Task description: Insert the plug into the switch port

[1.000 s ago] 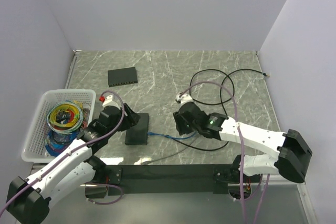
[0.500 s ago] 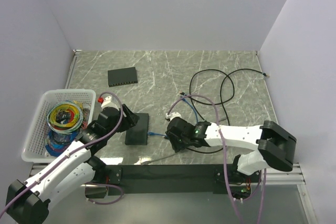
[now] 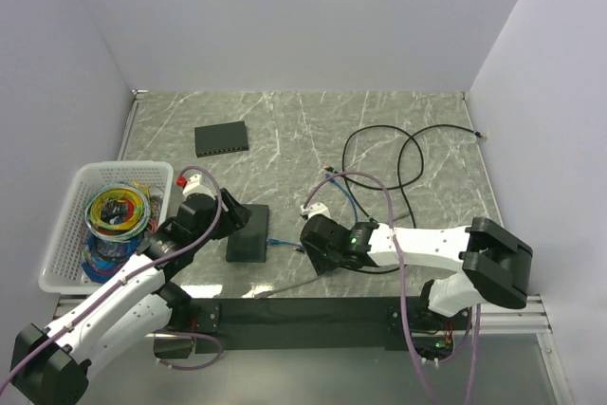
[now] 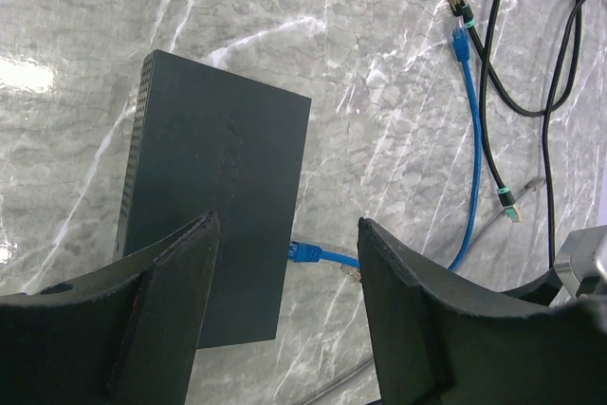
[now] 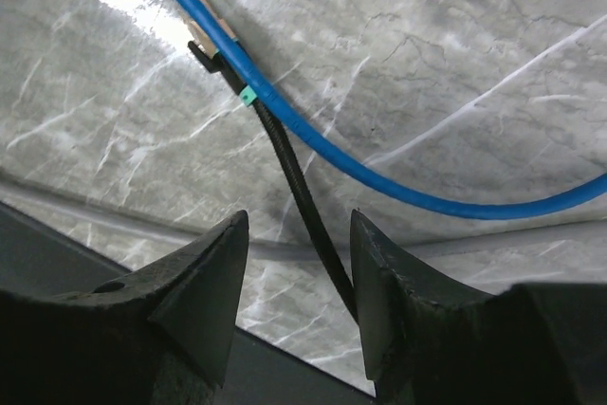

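Tabletop (image 4: 379, 92): grey marble-look, glossy, glare at left edge. Switch (image 4: 213, 206): dark matt casing. Blue cable (image 5: 313, 133): smooth shiny jacket. Basket (image 3: 64, 234): white plastic lattice.

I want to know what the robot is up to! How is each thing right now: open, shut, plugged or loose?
Left jaws: open, empty.
Right jaws: open, empty, above the dark cable.
Blue cable: one plug at the near switch, seemingly inserted; other loose.
Black cable: loose, looped.
Basket: holds coiled cables.
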Action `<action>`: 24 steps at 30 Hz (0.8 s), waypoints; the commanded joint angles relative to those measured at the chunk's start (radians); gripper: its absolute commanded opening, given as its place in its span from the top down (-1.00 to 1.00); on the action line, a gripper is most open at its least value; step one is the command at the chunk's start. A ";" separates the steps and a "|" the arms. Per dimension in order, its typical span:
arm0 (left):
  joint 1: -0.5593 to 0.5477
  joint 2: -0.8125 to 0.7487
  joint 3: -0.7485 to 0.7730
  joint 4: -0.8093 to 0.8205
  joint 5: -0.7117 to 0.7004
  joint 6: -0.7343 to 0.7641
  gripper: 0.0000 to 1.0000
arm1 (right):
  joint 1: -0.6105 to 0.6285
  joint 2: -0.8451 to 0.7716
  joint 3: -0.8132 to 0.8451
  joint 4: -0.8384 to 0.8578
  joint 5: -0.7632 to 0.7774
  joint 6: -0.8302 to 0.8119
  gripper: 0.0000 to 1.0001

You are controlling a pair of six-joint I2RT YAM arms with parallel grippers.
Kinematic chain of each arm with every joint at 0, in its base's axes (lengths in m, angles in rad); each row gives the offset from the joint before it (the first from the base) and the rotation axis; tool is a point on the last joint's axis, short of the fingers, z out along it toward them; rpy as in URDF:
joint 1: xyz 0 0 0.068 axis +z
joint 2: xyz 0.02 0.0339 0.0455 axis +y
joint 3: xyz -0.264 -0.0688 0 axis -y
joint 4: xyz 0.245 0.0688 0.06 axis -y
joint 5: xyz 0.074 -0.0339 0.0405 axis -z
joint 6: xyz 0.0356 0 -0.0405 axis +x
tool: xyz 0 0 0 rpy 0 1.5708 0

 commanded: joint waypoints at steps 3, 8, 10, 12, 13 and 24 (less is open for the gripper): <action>-0.001 0.003 -0.009 0.023 -0.010 -0.012 -0.31 | 0.007 0.059 0.007 0.036 0.040 0.010 0.01; -0.002 0.001 -0.006 0.020 -0.015 -0.015 -0.31 | 0.009 0.067 0.016 0.039 0.044 0.006 0.67; -0.002 0.000 -0.005 0.020 -0.013 -0.014 -0.31 | 0.010 0.052 0.016 0.038 0.051 0.004 0.93; -0.002 -0.005 0.000 0.025 -0.006 -0.006 -0.31 | 0.015 0.013 0.029 0.025 0.077 0.006 1.00; -0.002 -0.015 0.003 0.032 -0.003 0.008 -0.31 | 0.022 -0.005 0.035 0.022 0.078 -0.008 1.00; -0.002 -0.134 -0.055 0.412 0.192 -0.016 -0.30 | -0.011 -0.356 0.024 0.224 -0.104 -0.148 1.00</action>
